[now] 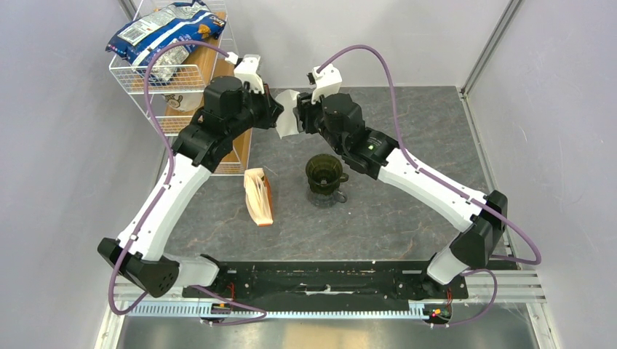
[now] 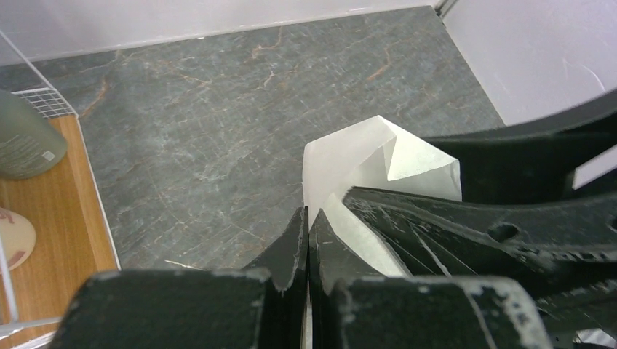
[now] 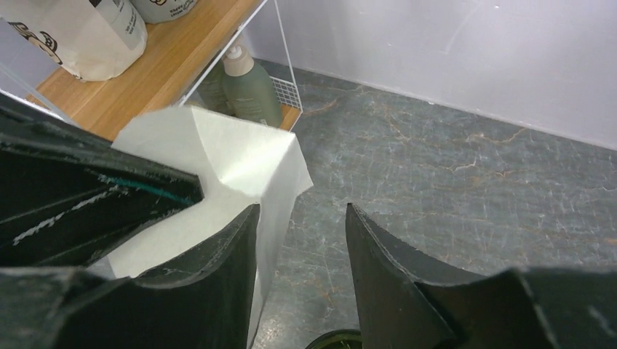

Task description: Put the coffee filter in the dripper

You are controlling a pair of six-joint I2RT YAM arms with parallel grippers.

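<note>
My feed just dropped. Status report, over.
Left hand shut on coffee filter, held above the table. Right hand open beside it. Dripper empty, nothing over its rim.

right gripper [image 3: 302,218] stands parted, the white coffee filter [image 3: 240,156] beside one finger.

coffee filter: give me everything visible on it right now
The coffee filter is thin white paper, creased and partly opened, with folded flaps. It hangs in the air behind the dripper, off the table. The left gripper is shut on one edge; the right gripper is open beside it, not clamping.
</note>
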